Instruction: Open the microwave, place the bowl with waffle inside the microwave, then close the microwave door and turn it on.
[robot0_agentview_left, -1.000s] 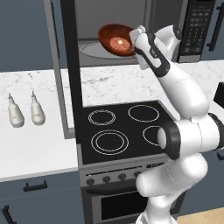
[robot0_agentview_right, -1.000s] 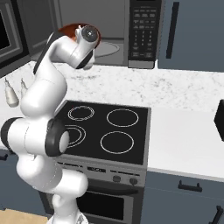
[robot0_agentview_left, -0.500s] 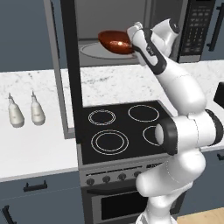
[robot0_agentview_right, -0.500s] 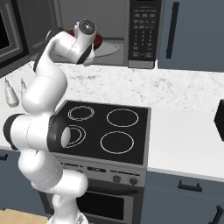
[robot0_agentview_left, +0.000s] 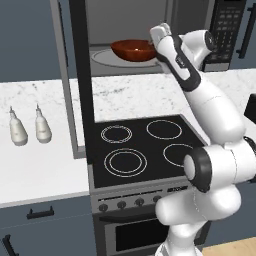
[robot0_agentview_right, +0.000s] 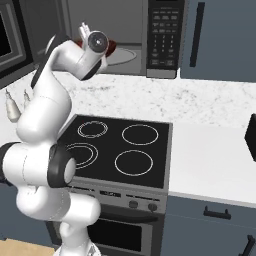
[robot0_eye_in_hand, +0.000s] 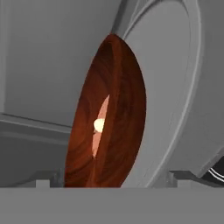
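Door (robot0_agentview_left: 80, 75) is swung fully open, edge-on toward the left base camera, so the microwave (robot0_agentview_right: 150, 35) cavity is clear for loading. Bowl (robot0_agentview_left: 133, 49) is inside the cavity, over the turntable (robot0_agentview_left: 102, 56), toward its right half; contact with the glass can't be confirmed from here. Bowl looks level in the left base view, which fits keeping the waffle (robot0_eye_in_hand: 99, 124) from sliding; it's a pale sliver inside the bowl in the hand view.

Pincer (robot0_agentview_left: 159, 46) is at the bowl's right rim, reaching in through the opening. Fingertips are spread wide in the hand view, the rim loose between them, so it's already let go.

Arm comes in from the right side of the opening, likely to stay clear of the door on the left.

Judgement: placement step nearly done. Left: retract, shut door, hit the panel (robot0_agentview_right: 163, 30). Risk: dragging the bowl out on retraction if a finger catches the rim.
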